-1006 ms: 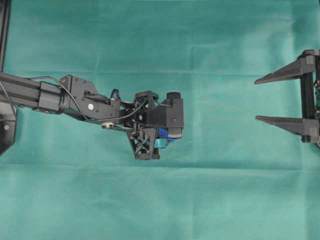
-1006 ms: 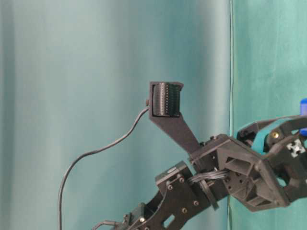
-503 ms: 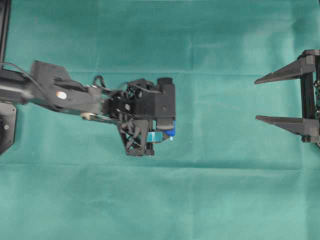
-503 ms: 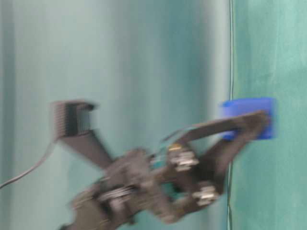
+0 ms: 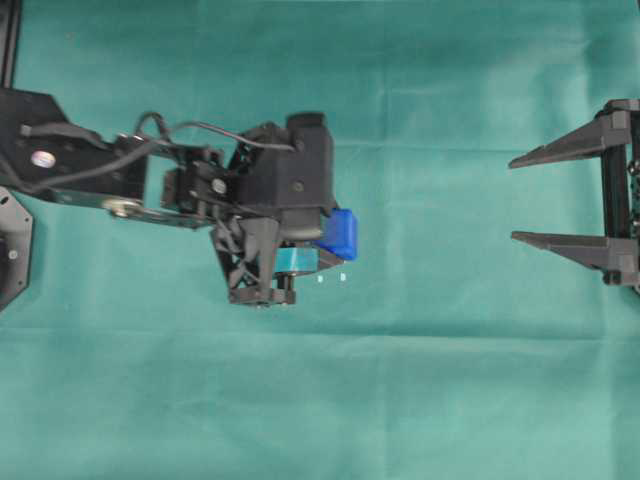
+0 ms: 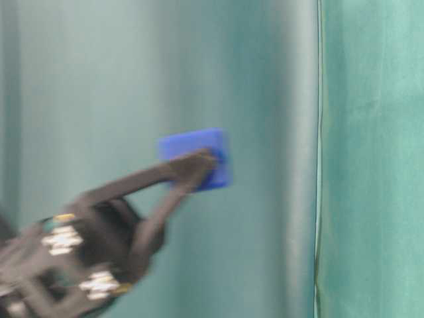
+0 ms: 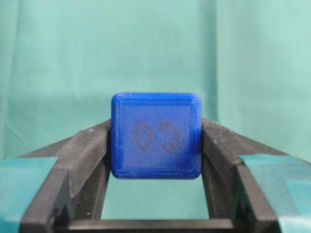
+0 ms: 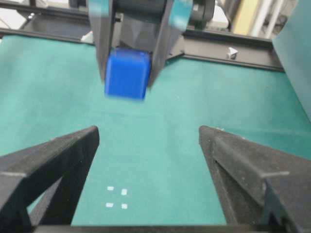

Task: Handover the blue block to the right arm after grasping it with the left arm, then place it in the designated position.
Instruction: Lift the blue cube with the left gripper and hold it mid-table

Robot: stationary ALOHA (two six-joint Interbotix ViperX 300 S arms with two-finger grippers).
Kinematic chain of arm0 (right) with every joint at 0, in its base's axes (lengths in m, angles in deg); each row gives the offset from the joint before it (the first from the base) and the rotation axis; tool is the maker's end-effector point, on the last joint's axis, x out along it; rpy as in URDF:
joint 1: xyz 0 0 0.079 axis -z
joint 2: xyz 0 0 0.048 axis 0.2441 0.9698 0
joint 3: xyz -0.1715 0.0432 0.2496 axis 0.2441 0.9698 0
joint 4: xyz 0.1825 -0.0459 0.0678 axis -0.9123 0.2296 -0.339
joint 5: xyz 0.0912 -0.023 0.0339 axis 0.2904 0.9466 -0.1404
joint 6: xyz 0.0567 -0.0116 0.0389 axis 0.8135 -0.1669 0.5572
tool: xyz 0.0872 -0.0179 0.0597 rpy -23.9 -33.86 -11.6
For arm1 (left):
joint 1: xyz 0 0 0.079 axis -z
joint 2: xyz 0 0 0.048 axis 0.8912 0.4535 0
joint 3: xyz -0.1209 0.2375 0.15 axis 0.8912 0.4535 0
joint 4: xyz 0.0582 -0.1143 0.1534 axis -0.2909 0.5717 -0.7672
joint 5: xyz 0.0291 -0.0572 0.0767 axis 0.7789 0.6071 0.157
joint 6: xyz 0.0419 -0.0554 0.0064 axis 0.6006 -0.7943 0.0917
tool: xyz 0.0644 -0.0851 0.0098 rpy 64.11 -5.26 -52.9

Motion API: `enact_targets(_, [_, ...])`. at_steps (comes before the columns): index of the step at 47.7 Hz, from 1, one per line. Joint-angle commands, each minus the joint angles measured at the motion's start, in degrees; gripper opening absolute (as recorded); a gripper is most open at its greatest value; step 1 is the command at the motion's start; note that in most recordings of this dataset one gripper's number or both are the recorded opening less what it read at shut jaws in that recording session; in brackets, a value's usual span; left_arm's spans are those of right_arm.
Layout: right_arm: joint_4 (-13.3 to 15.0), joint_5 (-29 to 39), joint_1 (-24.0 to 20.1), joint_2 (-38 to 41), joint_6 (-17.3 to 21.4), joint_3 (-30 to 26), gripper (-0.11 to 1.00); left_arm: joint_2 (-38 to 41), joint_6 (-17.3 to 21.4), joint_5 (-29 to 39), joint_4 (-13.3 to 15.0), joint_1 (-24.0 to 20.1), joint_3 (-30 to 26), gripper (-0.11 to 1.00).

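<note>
The blue block (image 5: 340, 233) is pinched between the teal-padded fingers of my left gripper (image 5: 333, 238), which is shut on it above the cloth. In the left wrist view the block (image 7: 156, 135) fills the gap between the black tips of the left gripper (image 7: 156, 145). The table-level view shows the block (image 6: 194, 158) blurred. My right gripper (image 5: 513, 200) stands open at the right edge, apart from the block. From the right wrist, the block (image 8: 126, 74) hangs ahead of the open right gripper (image 8: 148, 131). The designated position (image 8: 116, 198) is four white marks; two marks (image 5: 343, 277) show below the block.
Green cloth (image 5: 420, 400) covers the table. A black frame post (image 5: 8, 40) runs along the left edge. In the right wrist view a black rail (image 8: 228, 46) crosses behind the left arm. A cloth backdrop seam (image 6: 318, 159) runs upright in the table-level view.
The left arm has risen and turned, so the block now sticks out toward the right and looks higher. The right gripper has not moved.
</note>
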Motion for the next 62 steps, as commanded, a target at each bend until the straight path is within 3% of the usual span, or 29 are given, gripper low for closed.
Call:
enact_targets(1, [0.2, -0.2, 0.1, 0.4, -0.1, -1.6, 0.95, -3.0, 0.1, 0.4, -0.3, 0.4, -2.3, 0.47])
enact_targets(62, [0.1, -0.2, 0.1, 0.4, -0.1, -1.7, 0.95, -5.2, 0.1, 1.0, -0.4, 0.3, -2.5, 0.47])
